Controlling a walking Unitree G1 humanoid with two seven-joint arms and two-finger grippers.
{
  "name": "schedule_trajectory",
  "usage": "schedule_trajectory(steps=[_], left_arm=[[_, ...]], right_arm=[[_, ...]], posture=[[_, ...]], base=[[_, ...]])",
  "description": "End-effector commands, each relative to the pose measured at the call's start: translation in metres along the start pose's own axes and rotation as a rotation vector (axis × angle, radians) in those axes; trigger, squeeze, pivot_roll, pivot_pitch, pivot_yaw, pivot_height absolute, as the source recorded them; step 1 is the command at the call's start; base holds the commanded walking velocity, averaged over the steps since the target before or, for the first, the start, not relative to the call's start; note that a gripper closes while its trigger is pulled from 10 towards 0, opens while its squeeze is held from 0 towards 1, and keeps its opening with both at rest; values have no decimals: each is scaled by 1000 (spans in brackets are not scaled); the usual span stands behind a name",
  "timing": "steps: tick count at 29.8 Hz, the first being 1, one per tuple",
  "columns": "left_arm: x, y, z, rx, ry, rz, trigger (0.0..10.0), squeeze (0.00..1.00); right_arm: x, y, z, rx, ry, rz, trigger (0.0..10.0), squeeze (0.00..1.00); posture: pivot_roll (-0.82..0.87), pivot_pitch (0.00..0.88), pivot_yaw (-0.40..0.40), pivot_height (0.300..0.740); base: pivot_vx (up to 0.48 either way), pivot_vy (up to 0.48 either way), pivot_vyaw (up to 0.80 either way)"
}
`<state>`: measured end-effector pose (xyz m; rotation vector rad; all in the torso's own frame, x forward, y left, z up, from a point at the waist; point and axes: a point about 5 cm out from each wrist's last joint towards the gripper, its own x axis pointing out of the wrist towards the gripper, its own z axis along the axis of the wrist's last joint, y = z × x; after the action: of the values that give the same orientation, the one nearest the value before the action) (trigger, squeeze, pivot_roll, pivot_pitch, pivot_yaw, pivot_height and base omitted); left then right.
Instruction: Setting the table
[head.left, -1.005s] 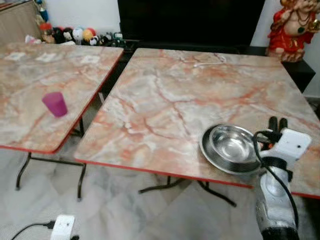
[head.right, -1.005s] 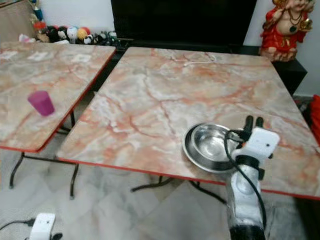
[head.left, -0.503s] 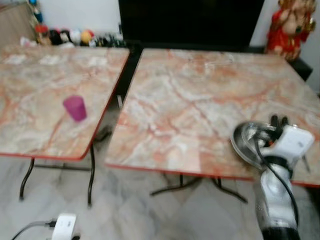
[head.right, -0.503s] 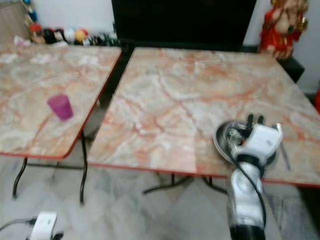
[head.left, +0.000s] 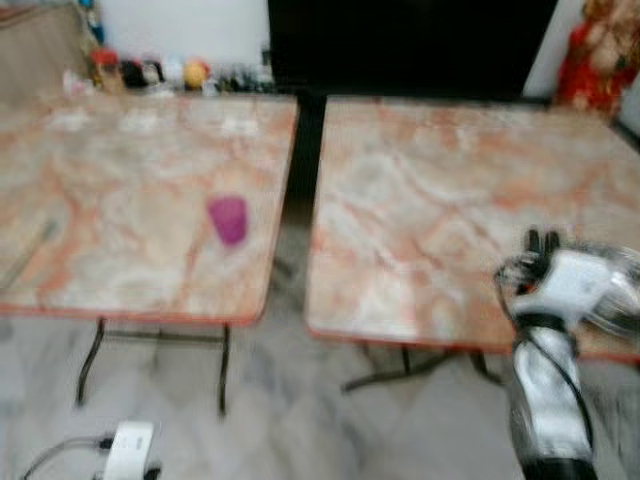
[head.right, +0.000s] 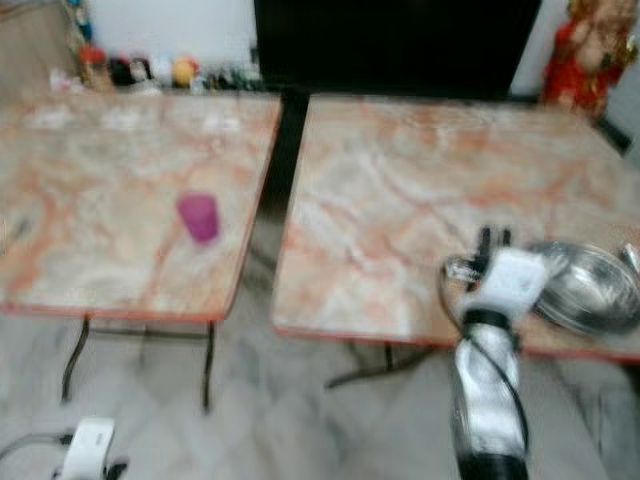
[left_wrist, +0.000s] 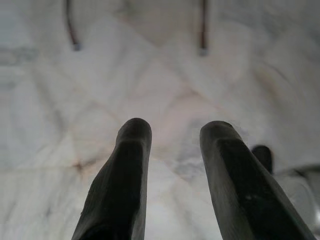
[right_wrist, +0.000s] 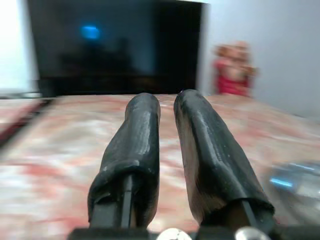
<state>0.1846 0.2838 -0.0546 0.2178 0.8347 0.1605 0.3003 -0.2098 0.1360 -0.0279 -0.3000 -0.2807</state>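
A purple cup (head.left: 228, 219) stands upright near the right edge of the left marble table (head.left: 110, 230). A steel bowl (head.right: 585, 287) sits near the front edge of the right marble table (head.left: 430, 190); in the right wrist view the bowl (right_wrist: 295, 182) is a blur. My right gripper (head.right: 491, 237) hovers over that front edge, just left of the bowl, fingers shut with nothing between them. My left gripper (left_wrist: 175, 130) hangs over the pale floor, open and holding nothing. The pictures are blurred.
A dark gap (head.left: 300, 170) separates the two tables. A black cabinet (head.left: 410, 45) and a red figurine (head.right: 590, 55) stand behind the right table, small toys (head.left: 150, 72) behind the left. A white device with a cable (head.left: 125, 448) is part of my left gripper, above the floor.
The whole view has swung to the left, so both tables and the cup sit further right in the picture. The bowl now lies to the right of my right gripper instead of its left.
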Motion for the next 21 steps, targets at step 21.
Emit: schedule_trajectory(steps=[21], left_arm=[[-2,-1,-11,-7,43,-3,10000,0]], right_arm=[[-1,6,1,24,0,13,10000,0]], posture=[[88,5,-8,740]], base=[[0,480,0]])
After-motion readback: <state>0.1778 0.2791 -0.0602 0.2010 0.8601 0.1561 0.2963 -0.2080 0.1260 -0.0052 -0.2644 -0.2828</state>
